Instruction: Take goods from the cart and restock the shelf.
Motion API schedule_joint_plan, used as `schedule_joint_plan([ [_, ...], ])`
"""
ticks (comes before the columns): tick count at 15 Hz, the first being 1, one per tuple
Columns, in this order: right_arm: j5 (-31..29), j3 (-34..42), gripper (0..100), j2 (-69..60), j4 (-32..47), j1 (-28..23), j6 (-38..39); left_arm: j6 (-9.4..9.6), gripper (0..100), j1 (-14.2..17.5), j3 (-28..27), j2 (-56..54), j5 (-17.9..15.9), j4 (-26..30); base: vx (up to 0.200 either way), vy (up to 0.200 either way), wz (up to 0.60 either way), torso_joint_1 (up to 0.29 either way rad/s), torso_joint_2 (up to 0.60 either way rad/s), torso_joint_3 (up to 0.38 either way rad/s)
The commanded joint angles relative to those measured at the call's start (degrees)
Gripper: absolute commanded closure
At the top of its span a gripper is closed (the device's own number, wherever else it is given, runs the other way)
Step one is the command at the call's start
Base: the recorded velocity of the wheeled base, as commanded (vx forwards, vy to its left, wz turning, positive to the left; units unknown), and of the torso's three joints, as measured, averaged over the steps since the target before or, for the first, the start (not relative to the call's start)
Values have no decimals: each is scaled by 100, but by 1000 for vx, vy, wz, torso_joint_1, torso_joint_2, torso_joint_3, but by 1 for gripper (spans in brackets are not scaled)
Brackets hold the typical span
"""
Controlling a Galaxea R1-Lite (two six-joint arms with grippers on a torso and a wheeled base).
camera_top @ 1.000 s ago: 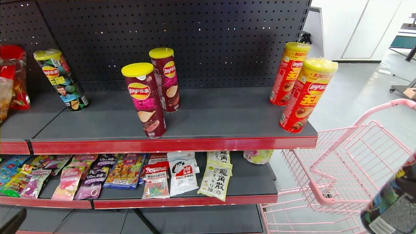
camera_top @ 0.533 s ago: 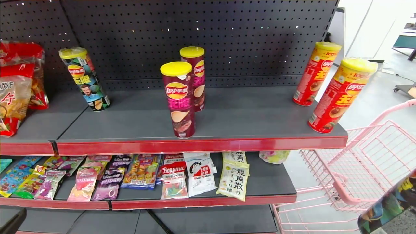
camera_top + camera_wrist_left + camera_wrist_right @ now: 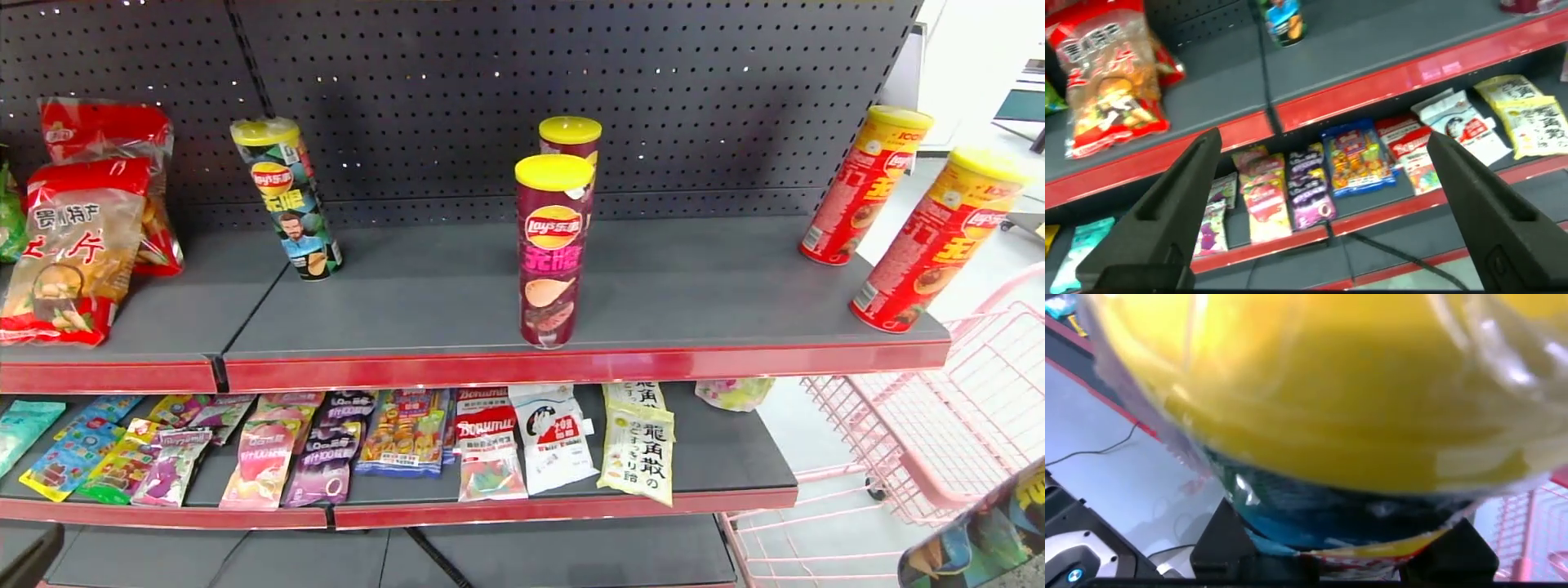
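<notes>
Chip can [image 3: 1315,408] in right claw [image 3: 1343,543]

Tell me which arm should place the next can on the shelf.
Right. The right tool grips a yellow-lidded can; the left tool is open and empty.

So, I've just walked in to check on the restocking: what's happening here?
The robot's right tool is shut on a chip can with a yellow lid and a teal patterned wrap, held low near the pink cart; it is not yet on the upper shelf. The left tool is open and empty, facing the shelves. On that shelf stand one matching can, two maroon cans and two red cans.
</notes>
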Motion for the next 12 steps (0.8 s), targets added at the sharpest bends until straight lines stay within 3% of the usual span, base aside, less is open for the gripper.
schedule_joint_plan([
  [1,2,34,100,-28,-7,78,-2,-1,0,-1,0,-9,2,0,0,200,0,2,2,2],
  [12,2,157,100,-54,2,78,-10,-1,0,-1,0,9,-7,0,0,200,0,1,3,4],
])
